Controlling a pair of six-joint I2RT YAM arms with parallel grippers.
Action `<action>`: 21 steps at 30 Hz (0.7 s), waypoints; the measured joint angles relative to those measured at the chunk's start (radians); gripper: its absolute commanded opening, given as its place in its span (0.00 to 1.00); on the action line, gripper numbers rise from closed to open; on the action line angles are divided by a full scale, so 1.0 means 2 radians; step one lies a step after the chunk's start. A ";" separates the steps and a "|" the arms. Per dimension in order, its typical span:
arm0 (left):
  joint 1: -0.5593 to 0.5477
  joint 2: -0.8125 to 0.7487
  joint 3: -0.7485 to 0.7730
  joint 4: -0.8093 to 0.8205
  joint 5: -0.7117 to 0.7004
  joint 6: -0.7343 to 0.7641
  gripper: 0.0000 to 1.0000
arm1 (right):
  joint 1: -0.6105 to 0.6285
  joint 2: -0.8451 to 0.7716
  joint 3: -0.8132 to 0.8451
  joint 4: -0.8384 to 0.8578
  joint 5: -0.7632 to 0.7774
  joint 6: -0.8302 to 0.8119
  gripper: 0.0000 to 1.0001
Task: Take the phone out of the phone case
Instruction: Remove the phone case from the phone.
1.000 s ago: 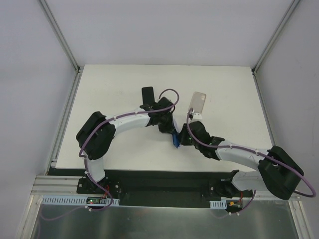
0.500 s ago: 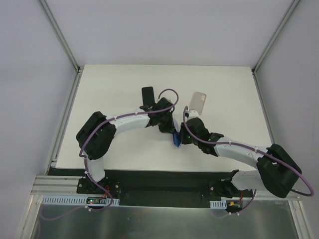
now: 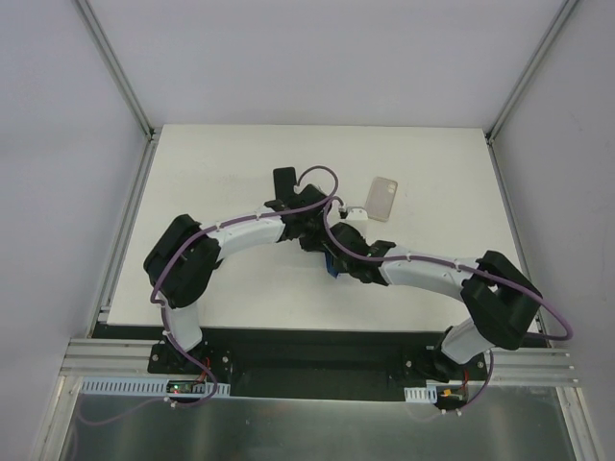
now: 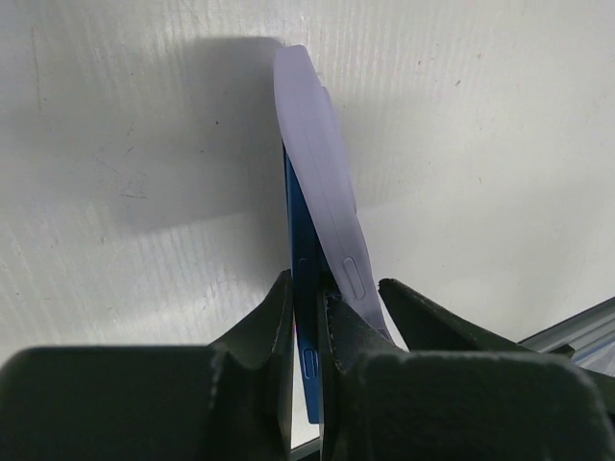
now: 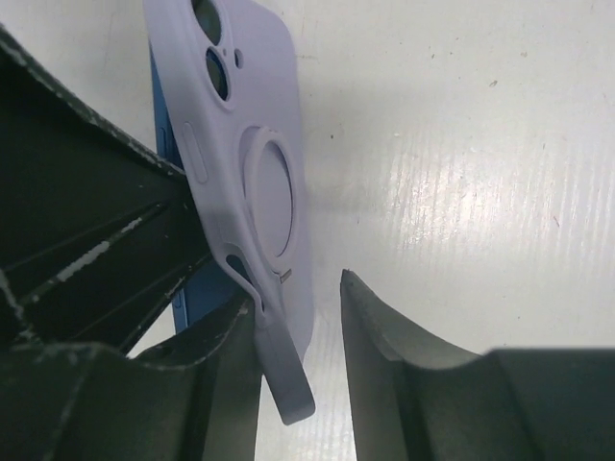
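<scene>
The white left arm (image 3: 240,229) with black joints bends up from its base and reaches right toward the middle. Its black left gripper (image 4: 306,288) has both fingers squeezed tight on the edge of a thin blue phone (image 4: 299,221). The white right arm (image 3: 432,275) stretches left to meet it, and its black right gripper (image 5: 296,298) has its two fingers partly apart with a gap between them.
</scene>
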 measured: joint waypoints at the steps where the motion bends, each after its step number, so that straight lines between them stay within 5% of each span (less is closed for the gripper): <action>1: 0.000 0.000 0.002 -0.002 -0.002 0.000 0.00 | 0.002 0.005 0.005 -0.006 0.004 0.007 0.29; 3: 0.003 0.000 0.005 -0.007 -0.004 0.000 0.00 | 0.006 0.014 0.016 -0.015 0.013 0.024 0.21; 11: 0.025 -0.001 0.007 -0.023 0.000 0.001 0.00 | 0.023 0.074 0.074 -0.057 0.051 0.089 0.20; 13: 0.026 -0.001 0.008 -0.023 -0.003 0.003 0.00 | 0.025 0.078 0.076 -0.050 0.051 0.089 0.14; 14: 0.026 -0.002 0.008 -0.023 -0.004 0.004 0.00 | 0.025 0.080 0.076 -0.047 0.050 0.089 0.01; 21: 0.025 -0.004 0.011 -0.025 -0.018 0.027 0.00 | 0.026 0.079 0.057 0.000 0.041 0.074 0.01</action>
